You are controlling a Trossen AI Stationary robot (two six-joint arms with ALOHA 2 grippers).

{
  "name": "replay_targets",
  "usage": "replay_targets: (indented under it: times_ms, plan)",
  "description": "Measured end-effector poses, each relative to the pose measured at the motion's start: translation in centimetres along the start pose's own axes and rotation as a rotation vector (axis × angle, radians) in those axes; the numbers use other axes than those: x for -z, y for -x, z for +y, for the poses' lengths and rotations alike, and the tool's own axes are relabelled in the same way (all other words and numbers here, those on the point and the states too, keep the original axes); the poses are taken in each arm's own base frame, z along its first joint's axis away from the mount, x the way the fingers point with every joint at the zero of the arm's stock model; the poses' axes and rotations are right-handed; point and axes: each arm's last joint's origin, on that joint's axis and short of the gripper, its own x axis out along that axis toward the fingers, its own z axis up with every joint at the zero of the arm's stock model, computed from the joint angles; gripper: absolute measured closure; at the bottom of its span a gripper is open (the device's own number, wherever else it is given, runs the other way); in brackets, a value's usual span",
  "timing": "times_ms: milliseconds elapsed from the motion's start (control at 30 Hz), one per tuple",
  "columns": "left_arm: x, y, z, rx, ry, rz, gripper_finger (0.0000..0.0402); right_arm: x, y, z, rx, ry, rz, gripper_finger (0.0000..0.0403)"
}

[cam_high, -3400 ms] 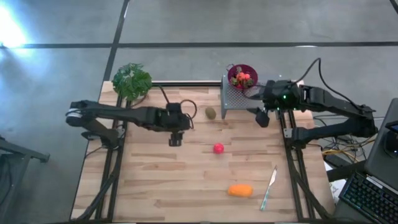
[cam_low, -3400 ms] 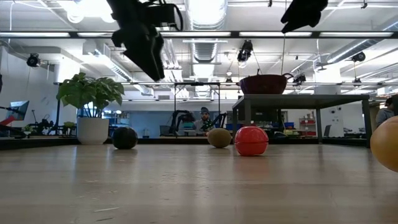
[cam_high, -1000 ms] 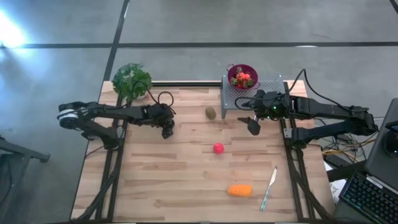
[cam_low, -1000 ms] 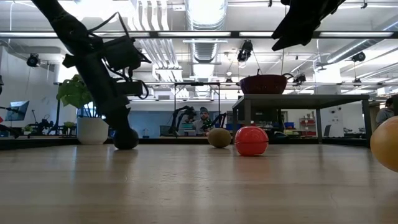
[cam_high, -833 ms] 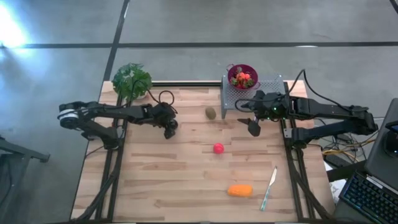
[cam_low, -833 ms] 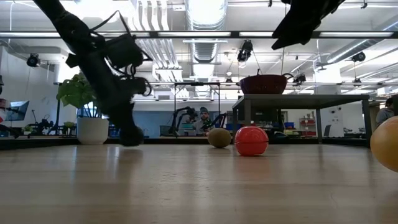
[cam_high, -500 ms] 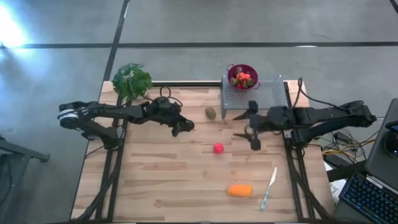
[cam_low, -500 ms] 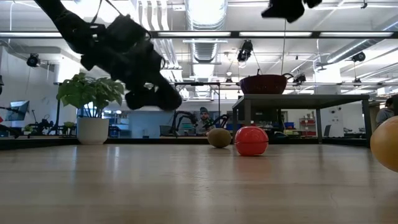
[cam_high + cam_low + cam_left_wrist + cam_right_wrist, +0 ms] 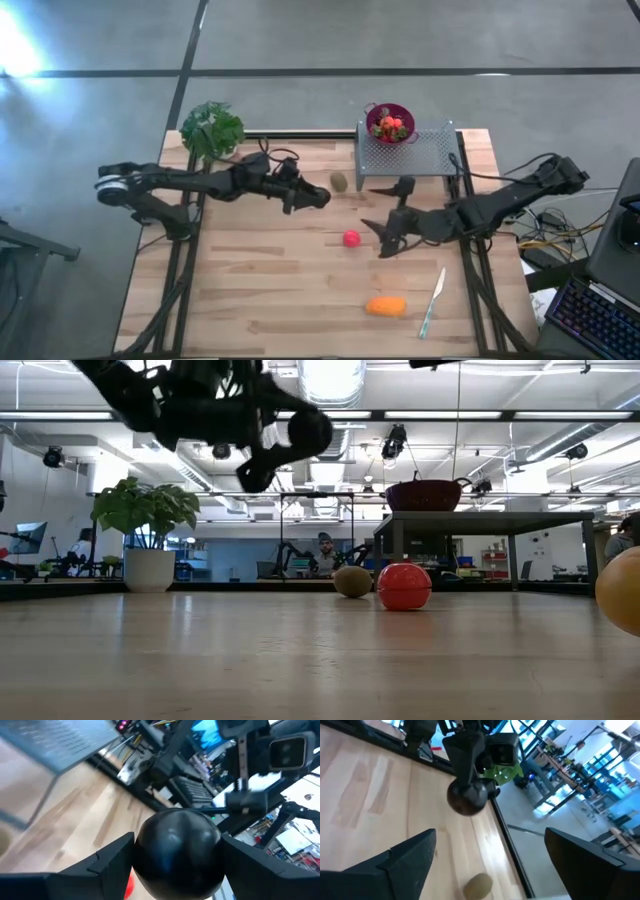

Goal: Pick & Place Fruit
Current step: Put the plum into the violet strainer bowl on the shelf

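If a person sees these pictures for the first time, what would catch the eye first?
First, the left gripper holding a dark plum in the air above the table's far half, near the kiwi. Next, the right gripper, open, just right of the red ball in the middle of the table. Then the purple bowl of fruit on the grey rack at the far edge.
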Motion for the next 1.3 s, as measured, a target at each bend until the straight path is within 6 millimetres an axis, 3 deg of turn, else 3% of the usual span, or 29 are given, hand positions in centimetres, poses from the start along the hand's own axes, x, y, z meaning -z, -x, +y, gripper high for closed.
replay_targets:
  times_ms: [333, 600, 833, 1300]
  plan:
    - [-2.3, -4.3, -3.6, 0.113, -0.065, -0.027, 0.0126, -2.5, -2.3, 1.6, 0.04, 0.047, 0.033, 0.0048]
    - [-3.5, -7.0, -4.2, 0.185, -0.085, -0.003, 0.0126, -3.5, -3.0, 2.1, 0.033, 0.08, 0.083, 0.0048]
    - [-4.2, -8.2, -4.7, 0.241, -0.092, 0.015, 0.0126, -3.6, -3.1, 2.0, 0.063, 0.098, 0.092, 0.0049]
    - [-4.6, -8.7, -5.2, 0.273, -0.1, 0.021, 0.0126, -3.3, -2.9, 1.7, 0.078, 0.101, 0.096, 0.0131]
